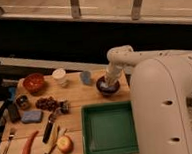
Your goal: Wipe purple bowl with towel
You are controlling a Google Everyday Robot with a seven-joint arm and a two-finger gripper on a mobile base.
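Hand [109, 83] in purple bowl [111, 93] — green tray [107, 107]'s edge just in front.

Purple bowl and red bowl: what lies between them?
A white cup and a blue cup, in the camera view. The tool is down in the purple bowl.

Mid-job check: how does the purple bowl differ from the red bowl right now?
Colour: the purple bowl is dark purple; the red bowl is orange-red. Place: the purple bowl sits toward the right, just behind the green tray; the red bowl is at the far left corner. State: the gripper reaches down into the purple bowl; nothing touches the red bowl. Both stand upright on the wooden table.
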